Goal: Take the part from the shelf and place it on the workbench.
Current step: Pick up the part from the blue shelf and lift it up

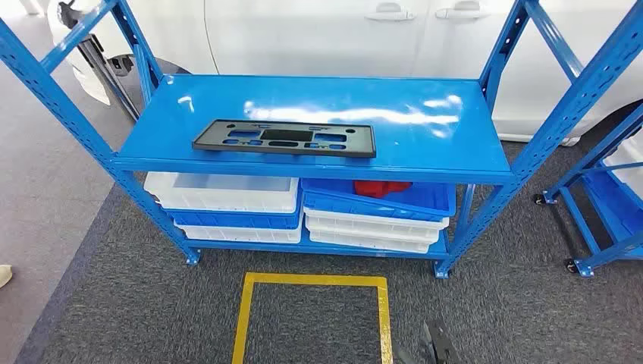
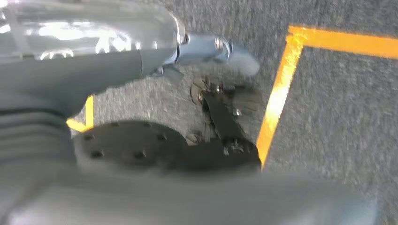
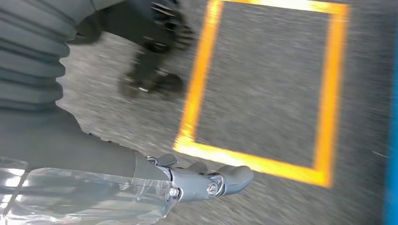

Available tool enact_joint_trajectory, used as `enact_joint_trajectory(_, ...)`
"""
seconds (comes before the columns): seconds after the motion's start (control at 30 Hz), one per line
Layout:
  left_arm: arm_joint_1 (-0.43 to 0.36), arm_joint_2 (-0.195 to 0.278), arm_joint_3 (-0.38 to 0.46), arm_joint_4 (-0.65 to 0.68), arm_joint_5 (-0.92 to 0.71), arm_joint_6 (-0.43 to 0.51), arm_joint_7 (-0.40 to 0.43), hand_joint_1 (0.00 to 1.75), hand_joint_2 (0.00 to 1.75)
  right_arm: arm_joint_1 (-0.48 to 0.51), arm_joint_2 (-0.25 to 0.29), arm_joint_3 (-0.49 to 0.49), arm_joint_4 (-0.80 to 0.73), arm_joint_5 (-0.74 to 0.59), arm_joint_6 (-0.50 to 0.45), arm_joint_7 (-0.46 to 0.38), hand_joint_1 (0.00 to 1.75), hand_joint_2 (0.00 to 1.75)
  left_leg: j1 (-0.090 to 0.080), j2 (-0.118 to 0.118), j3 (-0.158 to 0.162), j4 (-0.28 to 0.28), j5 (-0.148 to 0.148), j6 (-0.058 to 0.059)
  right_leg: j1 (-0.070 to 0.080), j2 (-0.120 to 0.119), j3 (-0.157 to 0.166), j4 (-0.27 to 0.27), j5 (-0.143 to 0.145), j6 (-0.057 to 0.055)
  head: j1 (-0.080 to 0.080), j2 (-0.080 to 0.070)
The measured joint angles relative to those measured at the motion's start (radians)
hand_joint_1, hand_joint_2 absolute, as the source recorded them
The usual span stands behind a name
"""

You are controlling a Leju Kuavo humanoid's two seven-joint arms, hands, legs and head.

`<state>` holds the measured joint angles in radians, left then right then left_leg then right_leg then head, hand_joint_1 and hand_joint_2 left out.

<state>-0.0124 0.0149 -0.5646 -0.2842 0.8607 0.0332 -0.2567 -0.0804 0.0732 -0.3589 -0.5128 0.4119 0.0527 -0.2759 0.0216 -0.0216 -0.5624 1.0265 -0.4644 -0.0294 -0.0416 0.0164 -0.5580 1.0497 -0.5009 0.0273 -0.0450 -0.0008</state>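
While the flat black plastic panel with rectangular cut-outs lies untouched on the top deck of the blue steel shelf, towards its front edge and left of centre, both of the robot's arms hang low over the grey carpet. From where I stand the left hand hangs above the floor holding nothing; its thumb sticks out, though the blur leaves me unable to say how far the fingers are spread. The right hand is likewise empty beside the yellow taped square, its fingers open and spread apart. The step in hand, I judge, is the approach and reach. The panel is long, thin and probably light, so one hand pinching one end would let it swing; better to bring both hands up, one to each short end, or draw it slightly over the front lip so fingers can get underneath. The shelf's slanted uprights stand close at either side, so the arms should rise straight between them. No workbench is visible.
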Motion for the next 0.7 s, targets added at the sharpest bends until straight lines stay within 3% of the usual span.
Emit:
enact_joint_trajectory(0.1, -0.002, 0.0, -0.016, 0.004, 0.022, 0.001, -0.006, 0.0, 0.0, -0.007, 0.0, 0.012, -0.046, -0.018, 0.001, -0.016, 0.0, 0.0, 0.003, 0.001, -0.003, 0.006, -0.005, -0.006, 0.002, 0.0, 0.0, -0.001, 0.002, -0.011, 0.0, 0.0)
enact_joint_trajectory(0.13, -0.006, 0.0, -0.033, 0.009, 0.046, 0.002, -0.011, 0.0, 0.0, -0.016, 0.0, 0.028, -0.103, -0.033, -0.005, -0.033, 0.0, 0.0, 0.004, 0.003, -0.036, 0.074, -0.037, -0.01, 0.005, -0.002, -0.001, -0.002, 0.003, -0.02, 0.0, 0.0)
enact_joint_trajectory(0.2, -0.014, 0.0, -0.07, 0.02, 0.096, 0.007, -0.022, 0.0, 0.0, -0.039, -0.001, 0.068, -0.235, -0.058, -0.035, -0.07, 0.0, 0.87, 0.004, 0.008, -0.112, 0.221, -0.087, -0.009, 0.013, -0.006, 0.001, -0.004, 0.003, -0.036, 0.0, 0.0)
enact_joint_trajectory(0.23, -0.017, 0.0, -0.084, 0.025, 0.116, 0.009, -0.027, 0.0, 0.0, -0.047, -0.002, 0.087, -0.292, -0.064, -0.055, -0.085, 0.0, 1.31, 0.002, 0.009, -0.136, 0.26, -0.089, -0.003, 0.018, -0.007, 0.004, -0.004, 0.001, -0.039, 0.0, 0.0)
enact_joint_trajectory(0.27, -0.017, 0.0, -0.093, 0.027, 0.128, 0.011, -0.03, 0.0, 0.0, -0.053, -0.003, 0.101, -0.329, -0.065, -0.071, -0.094, 0.0, 1.75, -0.002, 0.009, -0.122, 0.217, -0.052, 0.006, 0.022, -0.007, 0.008, -0.005, -0.001, -0.041, 0.0, 0.0)
enact_joint_trajectory(0.33, -0.02, 0.003, -0.106, 0.033, 0.147, 0.015, -0.035, 0.0, 0.0, -0.065, -0.003, 0.128, -0.391, -0.062, -0.1, -0.108, 0.0, 1.75, -0.013, 0.009, -0.07, 0.089, 0.012, 0.027, 0.025, -0.006, 0.012, -0.005, -0.005, -0.039, 0.0, 0.0)
enact_joint_trajectory(0.37, -0.022, 0.005, -0.114, 0.036, 0.157, 0.016, -0.037, 0.0, 0.0, -0.071, -0.003, 0.142, -0.42, -0.058, -0.115, -0.116, 0.0, 1.75, -0.018, 0.01, -0.051, 0.045, 0.024, 0.034, 0.026, -0.006, 0.011, -0.006, -0.006, -0.036, 0.0, 0.0)
enact_joint_trajectory(0.43, -0.027, 0.006, -0.13, 0.041, 0.179, 0.017, -0.042, 0.0, 0.0, -0.08, -0.004, 0.171, -0.481, -0.05, -0.145, -0.13, 0.0, 1.75, -0.024, 0.011, -0.04, 0.017, 0.021, 0.04, 0.026, -0.006, 0.009, -0.01, -0.005, -0.024, 0.0, 0.0)
enact_joint_trajectory(0.53, -0.031, 0.007, -0.155, 0.047, 0.215, 0.019, -0.048, 0.0, 0.0, -0.098, -0.006, 0.216, -0.573, -0.037, -0.193, -0.153, 0.0, 1.75, -0.019, 0.012, -0.027, -0.011, 0.028, 0.05, 0.027, -0.01, 0.005, 0.003, -0.019, -0.009, 0.0, 0.0)
enact_joint_trajectory(0.57, -0.033, 0.007, -0.163, 0.049, 0.227, 0.02, -0.05, 0.0, 0.0, -0.108, -0.007, 0.232, -0.599, -0.034, -0.21, -0.16, 0.0, 1.75, -0.016, 0.014, -0.023, -0.019, 0.032, 0.054, 0.028, -0.011, -0.012, 0.039, -0.04, -0.007, 0.0, 0.0)
enact_joint_trajectory(0.63, -0.039, 0.008, -0.181, 0.053, 0.253, 0.021, -0.055, 0.0, 0.0, -0.125, -0.008, 0.265, -0.641, -0.031, -0.244, -0.173, 0.0, 1.75, -0.018, 0.015, -0.02, -0.023, 0.032, 0.06, 0.028, -0.011, -0.075, 0.161, -0.095, -0.006, 0.0, 0.0)
enact_joint_trajectory(0.67, -0.041, 0.009, -0.192, 0.056, 0.268, 0.022, -0.057, 0.0, 0.0, -0.132, -0.009, 0.284, -0.659, -0.03, -0.262, -0.179, 0.0, 1.75, -0.02, 0.014, -0.02, -0.022, 0.031, 0.061, 0.028, -0.011, -0.107, 0.218, -0.111, -0.005, 0.0, 0.0)
enact_joint_trajectory(0.7, -0.042, 0.009, -0.202, 0.058, 0.282, 0.023, -0.06, 0.0, 0.0, -0.138, -0.009, 0.306, -0.674, -0.027, -0.28, -0.186, 0.0, 1.75, -0.021, 0.014, -0.02, -0.021, 0.029, 0.062, 0.028, -0.011, -0.128, 0.248, -0.11, -0.004, 0.0, 0.0)
